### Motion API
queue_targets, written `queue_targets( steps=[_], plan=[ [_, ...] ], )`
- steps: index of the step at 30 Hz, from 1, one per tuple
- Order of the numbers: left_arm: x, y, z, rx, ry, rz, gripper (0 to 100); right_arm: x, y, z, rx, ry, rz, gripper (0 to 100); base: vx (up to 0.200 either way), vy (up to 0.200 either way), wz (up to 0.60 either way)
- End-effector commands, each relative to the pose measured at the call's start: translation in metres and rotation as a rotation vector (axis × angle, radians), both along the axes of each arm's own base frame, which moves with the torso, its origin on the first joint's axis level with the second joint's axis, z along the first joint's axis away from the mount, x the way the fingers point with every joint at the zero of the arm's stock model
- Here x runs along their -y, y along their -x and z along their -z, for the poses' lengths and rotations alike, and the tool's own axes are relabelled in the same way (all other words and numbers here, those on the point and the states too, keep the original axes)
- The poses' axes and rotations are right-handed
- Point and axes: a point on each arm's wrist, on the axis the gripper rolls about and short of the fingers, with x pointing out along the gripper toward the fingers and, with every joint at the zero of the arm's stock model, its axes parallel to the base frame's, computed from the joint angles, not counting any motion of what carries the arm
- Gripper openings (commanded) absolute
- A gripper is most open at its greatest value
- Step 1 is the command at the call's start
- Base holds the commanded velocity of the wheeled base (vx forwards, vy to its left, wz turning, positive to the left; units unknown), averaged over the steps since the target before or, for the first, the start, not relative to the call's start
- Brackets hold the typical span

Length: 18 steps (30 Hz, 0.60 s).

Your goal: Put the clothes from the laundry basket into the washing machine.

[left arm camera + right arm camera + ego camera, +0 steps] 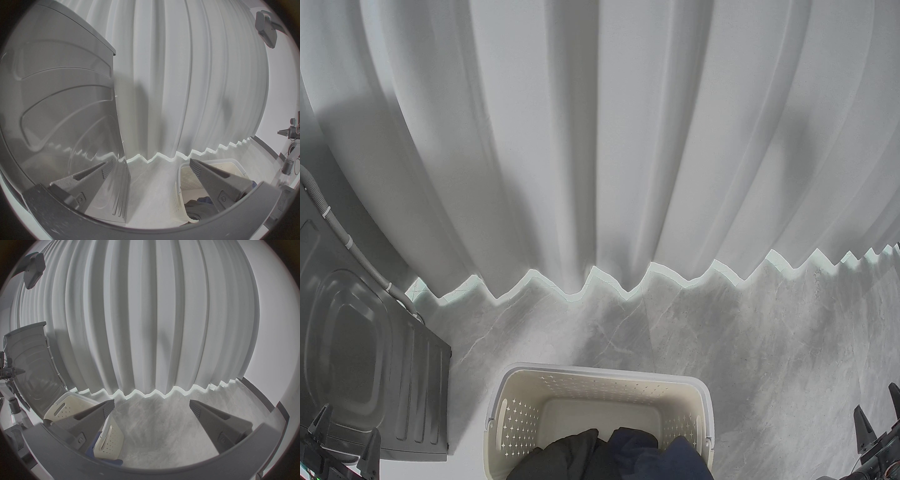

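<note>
- Both arms hang low and wide apart. The left pincer (151, 162) is beside the washing machine and the right pincer (151, 402) is over bare floor. Each has its fingers spread wide and holds nothing.
- The step in hand looks like the first reach into the laundry basket (600, 372), which stands on the floor between the two pincers, directly ahead of the robot.
- To do it well, bring one pincer inward and down over the near end of the basket, keeping it wide open. Close on a raised fold rather than a flat stretch of cloth, then lift straight up until the cloth clears the rim.
- The clothes (612, 453) are a soft, dark heap at that near end. A black garment (562, 456) lies against a navy one (669, 459), and the two may come up together.
- The basket is cream plastic with perforated walls, and its far half shows bare bottom.
- The washing machine (362, 362) stands just left of the basket and shows a ribbed grey panel with a hose (350, 244). Its opening probably faces another side, so the carry may need a turn.
- A pleated white curtain (600, 156) hangs behind.
</note>
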Motion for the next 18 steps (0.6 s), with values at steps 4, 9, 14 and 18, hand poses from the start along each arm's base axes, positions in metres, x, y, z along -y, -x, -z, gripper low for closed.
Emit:
queue_targets(
  steps=[4, 9, 14, 18],
  plan=[
    [0.0, 0.0002, 0.0049, 0.002, 0.0, 0.0, 100, 0.0, 0.0002, 0.0049, 0.002, 0.0, -0.001, 100, 0.0, 0.0, 0.0],
    [0.0, 0.0002, 0.0049, 0.002, 0.0, 0.0, 100, 0.0, 0.0001, 0.0053, 0.0, 0.0, -0.001, 100, 0.0, 0.0, 0.0],
    [0.0, 0.0002, 0.0049, 0.002, 0.0, 0.0, 100, 0.0, 0.0002, 0.0049, 0.002, 0.0, -0.001, 100, 0.0, 0.0, 0.0],
    [0.0, 0.0002, 0.0049, 0.002, 0.0, 0.0, 100, 0.0, 0.0002, 0.0049, 0.002, 0.0, -0.001, 100, 0.0, 0.0, 0.0]
  ],
)
